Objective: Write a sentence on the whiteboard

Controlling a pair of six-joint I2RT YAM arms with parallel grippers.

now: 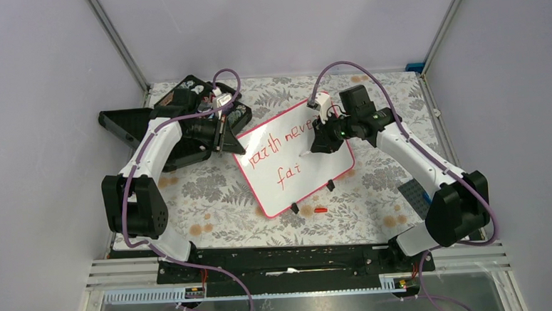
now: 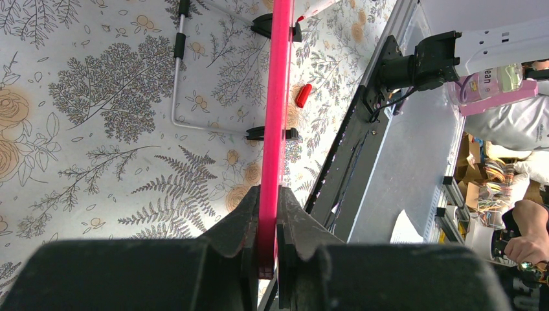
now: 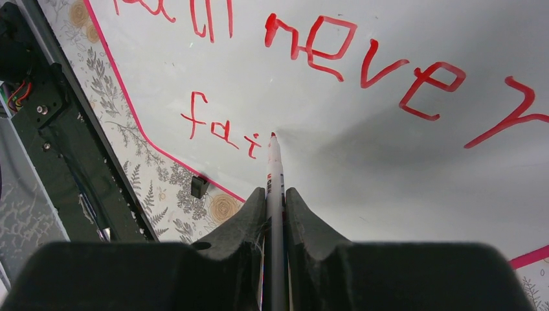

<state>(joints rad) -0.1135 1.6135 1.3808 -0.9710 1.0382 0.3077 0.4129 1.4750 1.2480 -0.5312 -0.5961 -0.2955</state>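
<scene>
**Fig. Two-arm writing set-up, mid-sentence.**

Whiteboard (image 1: pixel 317 173) sits mid-worktop (image 1: pixel 211 201) between the arms, skewed to the worktop edges and propped on two black clip feet (image 1: pixel 295 208) w/ a wire stand (image 2: pixel 178 97) behind; exact tilt can't be judged. Two lines of red lettering, the lower reading "fai".

Left end effector (image 2: pixel 267 241): jaws pinched together on the board's red-pink rim at its left edge, steadying it. Right end effector (image 3: pixel 275 206): jaws clamped on a slim marker (image 3: pixel 274 165), tip at the board face just right of the "i"; actual contact not certain.

Handling (judged):
- Board prob. light, thin and fairly stiff, but likely to slide or rock under pen pressure, hence the rim hold.
- Best grip is the rim, away from the writing area. The face is glossy and slick, and wet ink would smudge.
- Marker barrel is smooth and narrow, so it could twist or creep in the jaws if pressed hard.

Surroundings:
- Red cap (image 1: pixel 321 210) lies loose on the worktop just in front of the board, near a foot.
- Black case (image 1: pixel 186 124) stands at rear left, under and behind the left arm, apart from the writing area.
- Nothing lies across the unwritten part right of "fai".
</scene>
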